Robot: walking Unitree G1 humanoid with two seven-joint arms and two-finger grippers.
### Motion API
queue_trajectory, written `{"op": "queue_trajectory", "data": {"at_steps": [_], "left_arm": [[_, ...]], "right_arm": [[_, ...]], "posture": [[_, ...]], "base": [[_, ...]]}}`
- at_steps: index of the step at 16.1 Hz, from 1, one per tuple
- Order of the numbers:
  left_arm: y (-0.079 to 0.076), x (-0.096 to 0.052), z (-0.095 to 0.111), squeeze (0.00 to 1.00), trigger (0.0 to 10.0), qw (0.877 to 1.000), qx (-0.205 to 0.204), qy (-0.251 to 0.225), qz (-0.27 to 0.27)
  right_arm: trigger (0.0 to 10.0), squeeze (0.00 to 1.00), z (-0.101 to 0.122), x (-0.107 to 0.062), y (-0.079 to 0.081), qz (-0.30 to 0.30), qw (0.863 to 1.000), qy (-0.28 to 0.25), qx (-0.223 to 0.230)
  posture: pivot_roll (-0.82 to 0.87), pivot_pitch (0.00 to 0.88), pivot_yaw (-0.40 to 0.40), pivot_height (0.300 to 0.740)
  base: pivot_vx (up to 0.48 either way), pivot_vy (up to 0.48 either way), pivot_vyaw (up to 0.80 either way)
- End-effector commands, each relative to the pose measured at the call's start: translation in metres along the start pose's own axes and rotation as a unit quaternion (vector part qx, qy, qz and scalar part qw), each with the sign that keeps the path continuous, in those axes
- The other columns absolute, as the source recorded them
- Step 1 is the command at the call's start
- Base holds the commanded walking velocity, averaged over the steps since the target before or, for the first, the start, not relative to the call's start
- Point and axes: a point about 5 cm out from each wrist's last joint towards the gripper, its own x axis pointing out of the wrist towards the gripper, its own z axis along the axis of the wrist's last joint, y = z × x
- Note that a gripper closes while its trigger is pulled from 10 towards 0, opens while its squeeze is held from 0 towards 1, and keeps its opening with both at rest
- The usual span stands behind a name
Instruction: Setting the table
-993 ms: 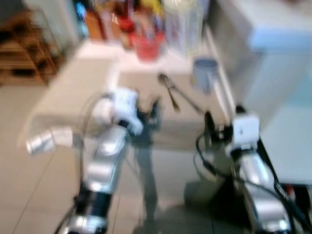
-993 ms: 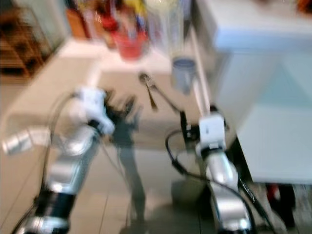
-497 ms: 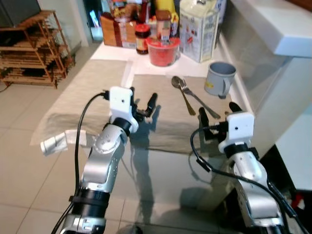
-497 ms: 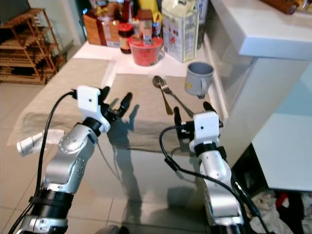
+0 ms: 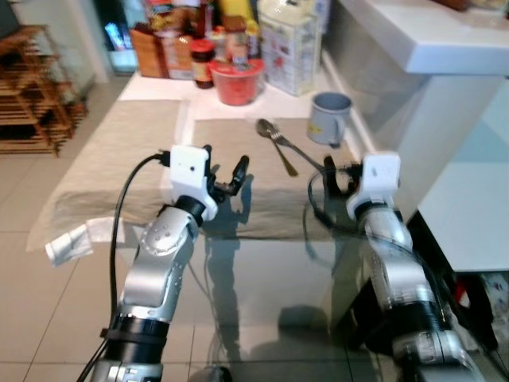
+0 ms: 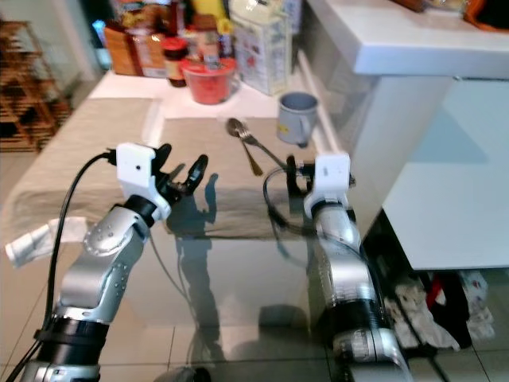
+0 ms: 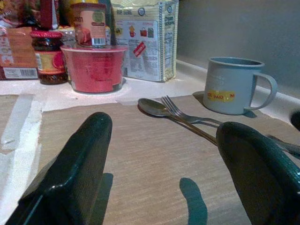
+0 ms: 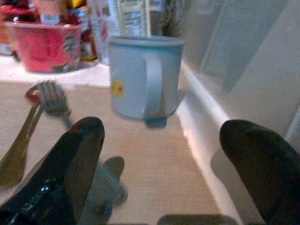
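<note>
The grey mug point(image 8: 143, 77) sits at the placemat's point(image 7: 140, 164) far right, just ahead of the wide-open right gripper point(image 8: 159, 154); looks light, rigid, slick, so I'd grab the body, while the left gripper point(image 7: 173, 173) hovers, also spread wide.

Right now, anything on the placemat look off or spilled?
No spill. The spoon and fork lie crossed on the placemat, not set side by side. The blue mug stands upright beside them. Both the left gripper and the right gripper are open and empty.

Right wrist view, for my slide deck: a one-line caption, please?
Open right gripper faces a blue mug on the placemat, spoon and fork beside.
</note>
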Motion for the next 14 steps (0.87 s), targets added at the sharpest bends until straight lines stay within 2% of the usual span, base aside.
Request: {"op": "queue_trajectory", "data": {"at_steps": [1, 2, 5, 13, 14], "left_arm": [[0.002, -0.002, 0.004, 0.00, 10.0, 1.000, 0.006, -0.003, 0.001], [0.006, -0.004, 0.008, 0.00, 10.0, 1.000, 0.016, -0.004, 0.004], [0.008, -0.009, 0.009, 0.00, 10.0, 1.000, 0.019, -0.002, 0.013], [0.012, -0.020, 0.012, 0.00, 10.0, 0.999, 0.026, 0.003, 0.029], [0.012, -0.020, 0.012, 0.00, 10.0, 0.999, 0.026, 0.004, 0.029]], "right_arm": [[10.0, 0.00, -0.001, 0.003, -0.008, -0.017, 1.000, 0.000, 0.006], [10.0, 0.00, 0.005, 0.014, -0.009, -0.018, 1.000, -0.005, -0.004], [10.0, 0.00, 0.011, 0.028, -0.007, -0.013, 1.000, -0.010, -0.002], [10.0, 0.00, 0.014, 0.042, 0.001, -0.003, 1.000, -0.010, 0.004], [6.2, 0.00, 0.014, 0.042, 0.002, -0.004, 1.000, -0.009, 0.008]], "posture": [[0.08, 0.046, 0.028, 0.740], [0.10, 0.050, 0.025, 0.740], [0.14, 0.060, 0.011, 0.740], [0.18, 0.076, -0.004, 0.740], [0.18, 0.076, -0.005, 0.740]], "base": [[0.000, 0.000, 0.00], [0.000, 0.000, 0.00], [0.000, 0.000, 0.00], [0.000, 0.000, 0.00], [0.000, 0.000, 0.00]]}}
